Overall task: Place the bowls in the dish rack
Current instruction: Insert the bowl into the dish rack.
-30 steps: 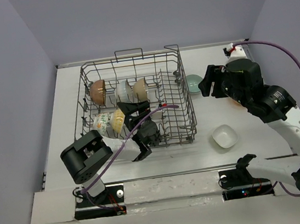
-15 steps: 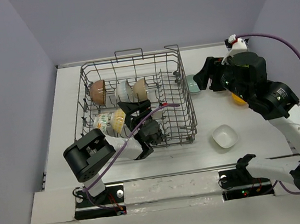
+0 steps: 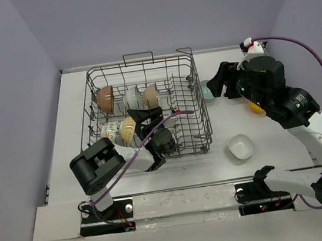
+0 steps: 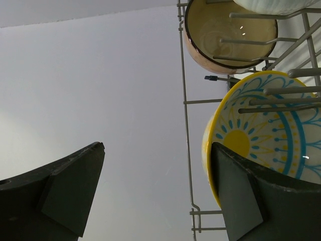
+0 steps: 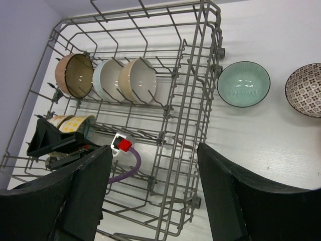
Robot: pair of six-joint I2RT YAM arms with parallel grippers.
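Observation:
The grey wire dish rack [image 3: 193,129] [image 5: 200,60] holds a brown bowl [image 3: 105,98] [image 5: 74,75], a pale bowl [image 3: 131,98] [image 5: 106,79] and a beige bowl [image 3: 150,95] [image 5: 138,80] on edge in its far row. A floral bowl [image 3: 110,131] and a yellow bowl [image 3: 127,128] [image 4: 261,135] stand in the near row. My left gripper [image 3: 138,120] [image 4: 157,148] is open inside the rack, right beside the yellow bowl. My right gripper [image 3: 217,83] [image 5: 154,149] is open and empty, above the rack's right side near a pale teal bowl [image 3: 207,89] [image 5: 243,84].
On the table to the right of the rack sit a squarish white bowl [image 3: 240,146], an orange-yellow bowl [image 3: 255,107] half hidden by my right arm, and a dark speckled bowl [image 5: 305,90]. A purple cable [image 5: 125,163] crosses the rack's inside.
My right arm has barely moved, its gripper still beside the rack's right wall and the teal bowl. The left arm has shifted only slightly.

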